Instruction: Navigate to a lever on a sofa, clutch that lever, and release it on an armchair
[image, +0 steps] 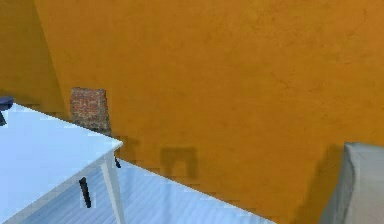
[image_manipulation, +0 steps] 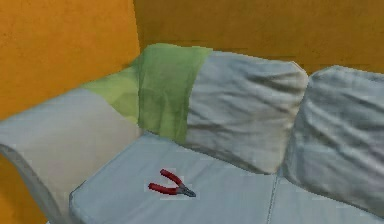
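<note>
Plainly, red-handled tool (image_manipulation: 172, 184), likely task's lever, lies flat on sofa (image_manipulation: 245, 110) seat, low in arm side view, just left of middle. Long axis crosswise: handles left, dark tip right. Bearing from jaws, jaw state: cannot tell.

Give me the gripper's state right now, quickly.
The gripper: cannot be told.
The red-handled tool lies on the sofa seat.

The wall (image: 230, 80) is orange, the table (image: 45, 150) white, the sofa (image_manipulation: 250, 110) pale grey, its blanket (image_manipulation: 165, 85) green, the tool (image_manipulation: 171, 184) red-handled.
</note>
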